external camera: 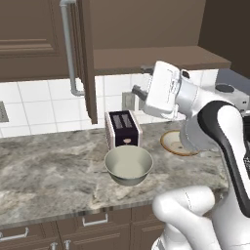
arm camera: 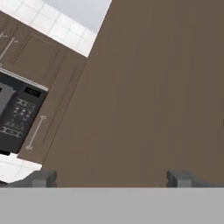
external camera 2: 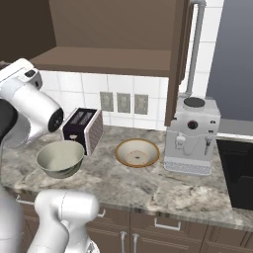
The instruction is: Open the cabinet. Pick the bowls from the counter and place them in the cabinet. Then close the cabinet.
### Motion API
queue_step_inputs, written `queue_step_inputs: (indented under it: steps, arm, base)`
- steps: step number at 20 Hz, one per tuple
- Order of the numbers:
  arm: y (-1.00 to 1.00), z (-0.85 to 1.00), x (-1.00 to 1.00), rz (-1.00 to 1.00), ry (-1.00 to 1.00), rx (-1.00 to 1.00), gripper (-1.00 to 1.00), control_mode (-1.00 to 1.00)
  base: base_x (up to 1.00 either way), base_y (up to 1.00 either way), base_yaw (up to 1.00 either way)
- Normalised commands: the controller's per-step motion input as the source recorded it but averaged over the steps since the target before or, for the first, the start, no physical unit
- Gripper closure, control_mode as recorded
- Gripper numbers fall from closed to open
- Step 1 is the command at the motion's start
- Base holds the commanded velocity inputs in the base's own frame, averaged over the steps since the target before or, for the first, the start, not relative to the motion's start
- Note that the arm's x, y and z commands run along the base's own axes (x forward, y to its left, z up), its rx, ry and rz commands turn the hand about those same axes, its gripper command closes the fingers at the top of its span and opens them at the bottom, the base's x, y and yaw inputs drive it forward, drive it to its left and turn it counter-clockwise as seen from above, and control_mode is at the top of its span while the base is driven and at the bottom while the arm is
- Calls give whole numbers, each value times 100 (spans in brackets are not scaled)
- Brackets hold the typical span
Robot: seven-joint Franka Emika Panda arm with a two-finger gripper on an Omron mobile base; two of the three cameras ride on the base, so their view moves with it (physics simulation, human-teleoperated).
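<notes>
Cabinet [external camera: 146,29] stands open: both doors swung out, the left door [external camera: 87,58] edge-on in the left base view with its long silver bar handle [external camera: 68,49], the right door [external camera 2: 178,59] edge-on in the right base view with its own bar handle [external camera 2: 196,49]. Bare brown shelf floor [external camera 2: 108,58] visible inside. Arm raised in front of the opening, upper link rising from the base, elbow bent, white wrist housing turned sideways toward the open left door; wrist sits above the table [external camera: 44,171] and above the toaster [external camera: 123,128]. Hand view looks onto flat brown cabinet wood, a door edge running diagonally, a dark appliance with a control panel [arm camera: 17,113] off to one side. Fingers [arm camera: 41,178] spread wide, the two tips far apart at the bottom of the hand view, nothing between them; gripper [arm camera: 111,179] holds nothing. Deep greyish-cream bowl [external camera: 128,164] rests on the table near its front edge, just in front of the toaster. Shallower bowl with orange-yellow rim [external camera 2: 137,152] sits on the table further right, between the toaster and a white coffee machine [external camera 2: 192,136], partly hidden behind the arm in the left base view. Both bowls apart from each other and from the hand.
</notes>
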Motion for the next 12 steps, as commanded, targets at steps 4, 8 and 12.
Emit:
queue_step_inputs:
  steps: [4,8,12]
  arm:
    - [-47,30,-18,-18,17,0,-100,-100]
    - [-34,42,-26,-25,22,-2,-100,-100]
    - [-15,40,-19,-26,21,-7,-100,-100]
  base:
    - [0,0,0]
    - [0,0,0]
    - [0,0,0]
